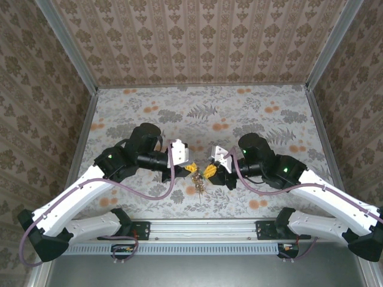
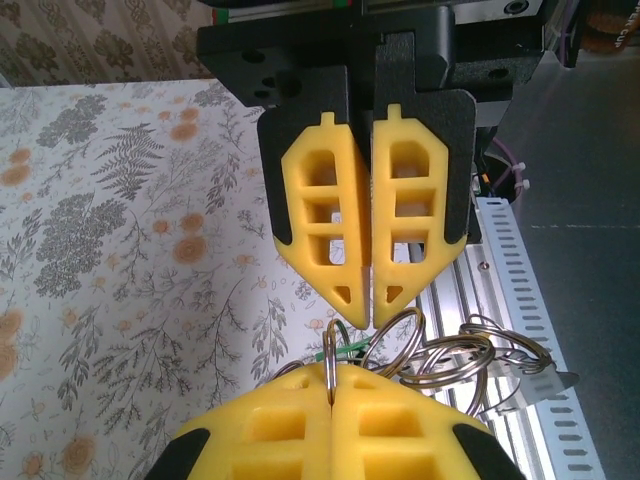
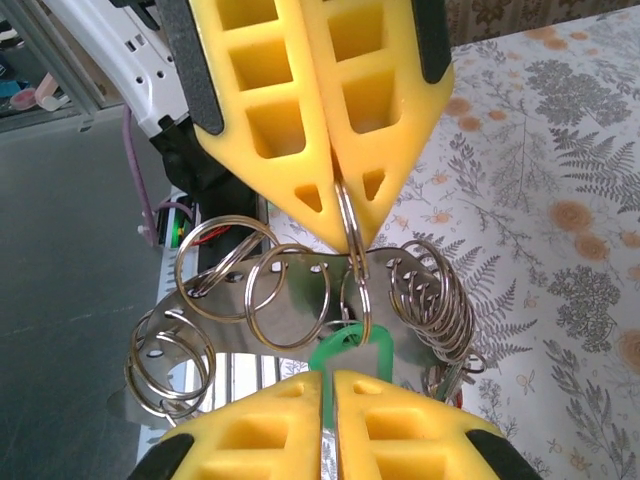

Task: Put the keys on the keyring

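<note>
Above the table's near edge my two grippers meet tip to tip. My left gripper (image 1: 192,169) (image 2: 332,385) (image 3: 350,235) is shut on a thin steel split ring, the keyring (image 2: 329,355) (image 3: 362,290), held edge-on between its yellow fingers. My right gripper (image 1: 209,170) (image 3: 328,380) (image 2: 368,315) is opening at the flat green plastic head of a key (image 3: 340,350) (image 2: 348,349). The ring seems to pass through the hole at the top of that green head. A bunch of rings (image 1: 200,188) hangs below both grippers.
A curved metal plate (image 3: 300,290) with holes carries several more split rings (image 3: 430,290) (image 2: 470,360) just behind the held ring. The aluminium rail (image 1: 203,226) (image 2: 520,300) runs below the bunch. The floral table (image 1: 203,113) stretches behind, bounded by patterned walls.
</note>
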